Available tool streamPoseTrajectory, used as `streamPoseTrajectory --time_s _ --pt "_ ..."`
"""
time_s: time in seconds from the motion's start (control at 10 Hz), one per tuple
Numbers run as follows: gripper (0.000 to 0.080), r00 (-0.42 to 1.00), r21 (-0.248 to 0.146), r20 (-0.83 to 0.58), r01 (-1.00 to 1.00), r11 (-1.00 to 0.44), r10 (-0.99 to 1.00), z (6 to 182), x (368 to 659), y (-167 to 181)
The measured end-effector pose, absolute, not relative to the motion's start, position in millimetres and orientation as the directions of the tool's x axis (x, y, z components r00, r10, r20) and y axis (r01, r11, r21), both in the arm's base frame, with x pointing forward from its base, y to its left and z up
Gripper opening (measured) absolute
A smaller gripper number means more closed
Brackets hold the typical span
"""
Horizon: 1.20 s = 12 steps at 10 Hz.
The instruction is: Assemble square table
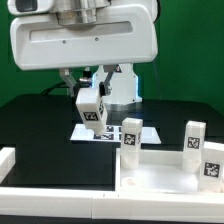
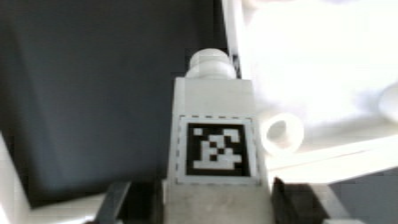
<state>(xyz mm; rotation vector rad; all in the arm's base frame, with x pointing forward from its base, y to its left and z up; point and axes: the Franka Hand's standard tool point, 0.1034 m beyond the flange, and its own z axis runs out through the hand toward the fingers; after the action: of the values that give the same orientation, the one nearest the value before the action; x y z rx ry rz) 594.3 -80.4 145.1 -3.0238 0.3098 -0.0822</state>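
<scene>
In the exterior view, the gripper [image 1: 88, 97] hangs above the black table [image 1: 35, 125], pinching a tagged white leg [image 1: 91, 108]. At four o'clock from it sits the square tabletop [image 1: 160, 172], with three legs standing: one [image 1: 130, 134], another [image 1: 193, 138], the last [image 1: 211, 166]

A: What is sitting behind the work surface?
B: A green wall [image 1: 185, 40] is filling the backdrop, evenly lit.
A: And the surface itself?
B: A black table [image 1: 40, 125] is lying flat, taking soft light from above. A long white border rail [image 1: 50, 200] is running along its near edge.
</scene>
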Motion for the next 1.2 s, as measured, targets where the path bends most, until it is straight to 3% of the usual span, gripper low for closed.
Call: streamPoseTrajectory --time_s 0.2,0.5,0.6,0.7,0.9,1.1,1.2 --pt "0.0285 0.965 -0.076 0.159 -0.198 -0.977 -0.208 143.4 597.7 -82.6" --pt "0.0285 0.869 0.028 0.487 -0.113 -0.993 -0.085 153.6 615.1 -48.0" --pt "0.0285 0.813 0.072 0.582 -0.098 -0.993 -0.038 156.7 617.5 -46.6" --pt "0.0285 0.786 0.091 0.617 -0.114 -0.989 -0.034 151.2 613.1 -54.7" --pt "0.0285 0.805 0.082 0.592 -0.114 -0.99 -0.044 147.3 611.2 -56.2" --pt "0.0285 0.825 0.026 0.555 -0.142 -0.989 -0.104 146.5 612.3 -49.9" --pt "0.0285 0.832 0.004 0.544 -0.135 -0.991 -0.111 136.0 613.5 -29.2"
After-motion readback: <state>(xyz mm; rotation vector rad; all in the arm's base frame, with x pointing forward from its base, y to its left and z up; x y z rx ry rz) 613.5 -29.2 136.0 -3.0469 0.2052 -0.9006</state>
